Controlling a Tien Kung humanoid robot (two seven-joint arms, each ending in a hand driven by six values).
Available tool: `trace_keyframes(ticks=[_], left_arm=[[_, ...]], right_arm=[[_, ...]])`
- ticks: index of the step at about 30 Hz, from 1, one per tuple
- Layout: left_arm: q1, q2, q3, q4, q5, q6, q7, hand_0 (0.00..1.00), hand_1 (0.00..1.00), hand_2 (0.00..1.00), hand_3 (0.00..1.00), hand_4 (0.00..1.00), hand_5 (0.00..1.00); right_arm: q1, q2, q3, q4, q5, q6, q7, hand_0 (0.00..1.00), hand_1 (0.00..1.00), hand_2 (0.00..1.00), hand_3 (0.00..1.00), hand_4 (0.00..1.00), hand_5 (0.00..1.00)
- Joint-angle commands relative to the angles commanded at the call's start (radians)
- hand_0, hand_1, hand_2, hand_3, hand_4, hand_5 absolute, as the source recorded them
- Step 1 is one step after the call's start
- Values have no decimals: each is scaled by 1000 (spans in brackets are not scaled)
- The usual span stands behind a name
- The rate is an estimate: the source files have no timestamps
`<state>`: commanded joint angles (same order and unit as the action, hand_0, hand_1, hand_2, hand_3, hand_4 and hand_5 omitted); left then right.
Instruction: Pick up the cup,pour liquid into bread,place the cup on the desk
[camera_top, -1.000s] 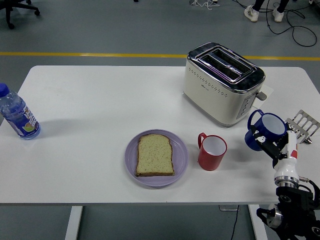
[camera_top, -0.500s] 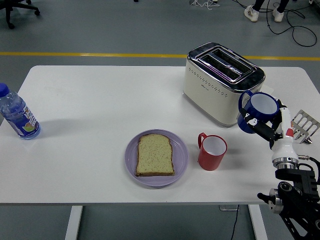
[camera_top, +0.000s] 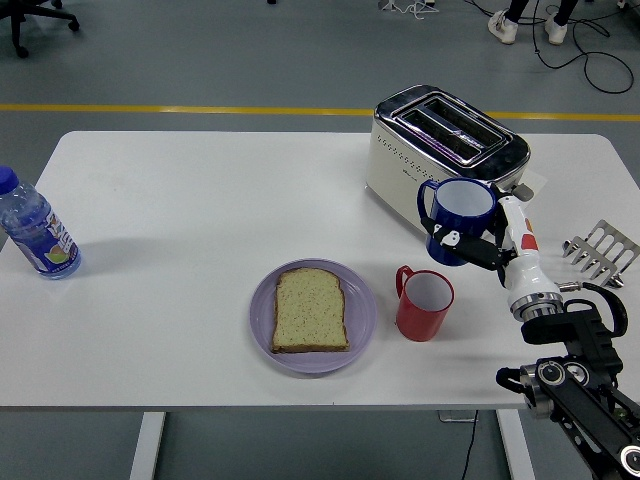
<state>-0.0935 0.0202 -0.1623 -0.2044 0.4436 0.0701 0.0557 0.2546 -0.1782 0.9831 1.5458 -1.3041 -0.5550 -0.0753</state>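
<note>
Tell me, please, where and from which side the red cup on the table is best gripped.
Grip the red cup around its body from the right. It stands upright with its handle pointing up-left, so the right wall is bare and faces the right hand, which now holds the blue cup.

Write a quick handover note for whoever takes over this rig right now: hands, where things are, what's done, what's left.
Right hand: shut on the blue cup, held upright above the table, in front of the toaster.
Left hand: not in view.
Bread lies on the purple plate near the front edge; a red cup stands just right of the plate.
Done: blue cup picked up.
Left: carry it over the bread, pour, set the cup on the table.
</note>
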Motion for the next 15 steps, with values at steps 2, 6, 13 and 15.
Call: trace_keyframes(ticks=[2,6,13,15], left_arm=[[0,1,-2,0,0,0,0,638,648,660,557,328,831],[0,2,-2,0,0,0,0,638,647,660,558,327,831],[3,2,0,1,-2,0,0,638,647,659,558,327,831],[4,2,1,1,-4,0,0,638,647,659,558,327,831]], right_arm=[[12,-2,-17,11,-25,5,-16,350,321,532,540,690,2],[42,-3,-55,23,-104,11,-59,348,317,531,540,689,2],[93,-3,-119,15,-280,15,-146,339,315,530,541,677,2],[107,-3,-135,9,-331,17,-169,339,315,530,541,677,2]])
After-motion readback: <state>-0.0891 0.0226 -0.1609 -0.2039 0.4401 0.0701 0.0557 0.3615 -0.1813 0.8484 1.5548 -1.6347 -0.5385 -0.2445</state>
